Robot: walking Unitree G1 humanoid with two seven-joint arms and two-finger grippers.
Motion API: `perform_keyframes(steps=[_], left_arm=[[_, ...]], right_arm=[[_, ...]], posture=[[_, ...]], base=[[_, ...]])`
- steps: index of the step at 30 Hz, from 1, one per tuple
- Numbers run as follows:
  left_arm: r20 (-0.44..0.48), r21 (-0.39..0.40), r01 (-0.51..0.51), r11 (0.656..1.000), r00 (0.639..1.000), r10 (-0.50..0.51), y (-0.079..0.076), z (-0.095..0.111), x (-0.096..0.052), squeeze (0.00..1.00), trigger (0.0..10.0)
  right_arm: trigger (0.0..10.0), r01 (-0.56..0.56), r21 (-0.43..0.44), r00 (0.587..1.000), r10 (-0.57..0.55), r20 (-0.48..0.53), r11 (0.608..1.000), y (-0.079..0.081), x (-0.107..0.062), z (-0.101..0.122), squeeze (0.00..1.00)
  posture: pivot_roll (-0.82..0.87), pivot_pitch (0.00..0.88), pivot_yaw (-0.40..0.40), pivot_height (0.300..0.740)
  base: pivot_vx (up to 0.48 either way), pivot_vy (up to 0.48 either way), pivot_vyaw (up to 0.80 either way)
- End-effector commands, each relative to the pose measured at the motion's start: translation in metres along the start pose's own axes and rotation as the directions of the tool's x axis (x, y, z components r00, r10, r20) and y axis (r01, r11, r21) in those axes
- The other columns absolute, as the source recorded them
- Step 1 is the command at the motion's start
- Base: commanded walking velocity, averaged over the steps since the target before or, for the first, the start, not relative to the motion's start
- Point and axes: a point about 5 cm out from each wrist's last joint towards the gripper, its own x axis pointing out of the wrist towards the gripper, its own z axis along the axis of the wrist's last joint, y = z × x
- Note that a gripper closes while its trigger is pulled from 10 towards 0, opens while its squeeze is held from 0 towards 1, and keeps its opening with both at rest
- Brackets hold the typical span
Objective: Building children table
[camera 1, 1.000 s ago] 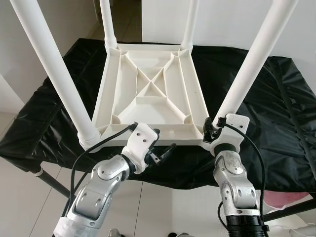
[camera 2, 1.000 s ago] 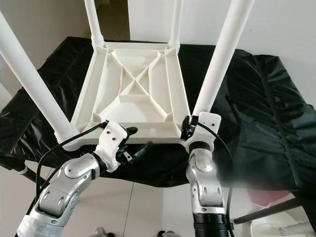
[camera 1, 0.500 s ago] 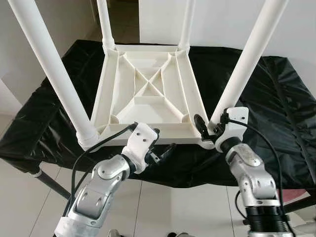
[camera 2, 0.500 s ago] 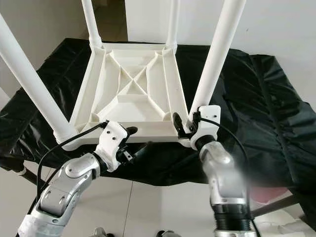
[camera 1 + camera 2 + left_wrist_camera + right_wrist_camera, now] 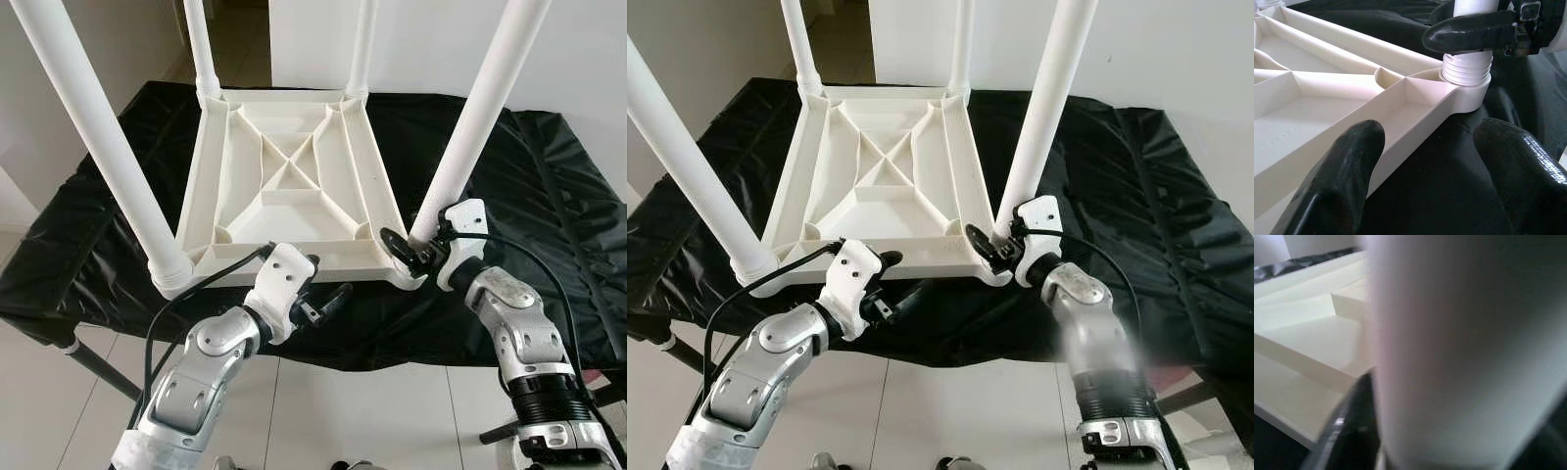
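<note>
**Q:** What do I have in front of me, largest item first?

**A:** The black cloth-covered work surface (image 5: pixel 549 186) carries the white children's table top (image 5: pixel 284 186), lying underside up, ribs showing. Four white legs stand in its corner sockets. I take the near right leg (image 5: pixel 480 117) as landmark.

**Q:** What has changed over the last second?

**A:** My right arm has swung outward, away from below that leg's base; the forearm now slants in from the right. The right gripper (image 5: pixel 416 250) has turned about the leg at its foot, one black finger (image 5: pixel 1474 32) lying across the leg just above the threaded collar (image 5: pixel 1466 71). It pinches the leg.

**Q:** And the other arm?

**A:** The left gripper (image 5: pixel 318 304) hovers spread, near the table top's front edge, to the left of the landmark leg, touching nothing. It has not moved.

**Q:** Meaning for the task?

**A:** I judge I am screwing this leg home. Threads are exposed above the socket, so it is probably not fully seated.
</note>
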Motion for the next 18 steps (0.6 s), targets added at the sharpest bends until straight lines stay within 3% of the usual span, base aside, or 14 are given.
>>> perform_keyframes(steps=[1,8,9,13,17,18], left_arm=[[-0.024,0.0,-0.034,0.999,0.999,0.034,-0.001,-0.006,0.0,0.0,10.0],[-0.028,0.002,-0.033,0.999,0.999,0.033,-0.001,-0.007,0.001,0.0,10.0],[-0.029,0.002,-0.034,0.999,0.999,0.034,-0.001,-0.007,0.001,0.0,10.0],[-0.031,0.005,-0.036,0.999,0.999,0.036,0.0,-0.008,0.001,0.0,10.0],[-0.031,0.004,-0.04,0.999,0.999,0.04,0.001,-0.008,0.0,0.0,10.0],[-0.031,0.004,-0.04,0.999,0.999,0.04,0.001,-0.008,0.0,0.0,10.0]], right_arm=[[0.0,-0.054,0.004,0.998,0.054,-0.033,0.999,0.008,0.003,-0.008,0.0],[0.0,-0.066,0.017,0.997,0.067,-0.037,0.998,0.012,0.003,-0.015,0.0],[10.0,-0.058,0.03,0.998,0.059,-0.034,0.998,0.014,0.003,-0.016,0.0],[10.0,0.0,0.065,1.0,0.001,-0.007,0.998,0.022,0.006,-0.012,0.0],[10.0,0.173,0.115,0.985,-0.174,-0.006,0.978,0.026,0.008,-0.005,0.0],[10.0,0.173,0.115,0.985,-0.174,-0.006,0.978,0.026,0.008,-0.005,0.0]], posture=[[-0.01,0.102,-0.012,0.74],[-0.01,0.102,-0.01,0.74],[-0.01,0.102,-0.009,0.74],[-0.01,0.103,-0.01,0.74],[-0.01,0.109,-0.009,0.74],[-0.01,0.109,-0.009,0.74]], base=[[0.0,0.0,0.0],[0.0,0.0,0.0],[0.0,0.0,0.0],[0.0,0.0,0.0],[0.0,0.0,0.0],[0.0,0.0,0.0]])
